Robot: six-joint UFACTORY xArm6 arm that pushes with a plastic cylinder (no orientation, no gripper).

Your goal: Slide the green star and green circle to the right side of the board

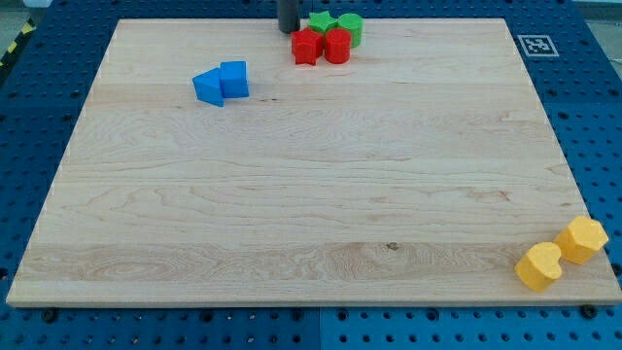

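Observation:
The green star [321,21] and the green circle [350,25] sit side by side at the board's top edge, near the middle. Two red blocks, a star-like one [305,46] and a round one [337,45], touch them just below. My tip [289,30] is at the top edge, just left of the green star and above the left red block. The rod runs up out of the view.
Two blue blocks [222,82] sit together at the upper left. Two yellow blocks, a heart [538,266] and a hexagon [583,239], sit at the bottom right corner. A marker tag [534,44] is at the board's [311,194] top right corner.

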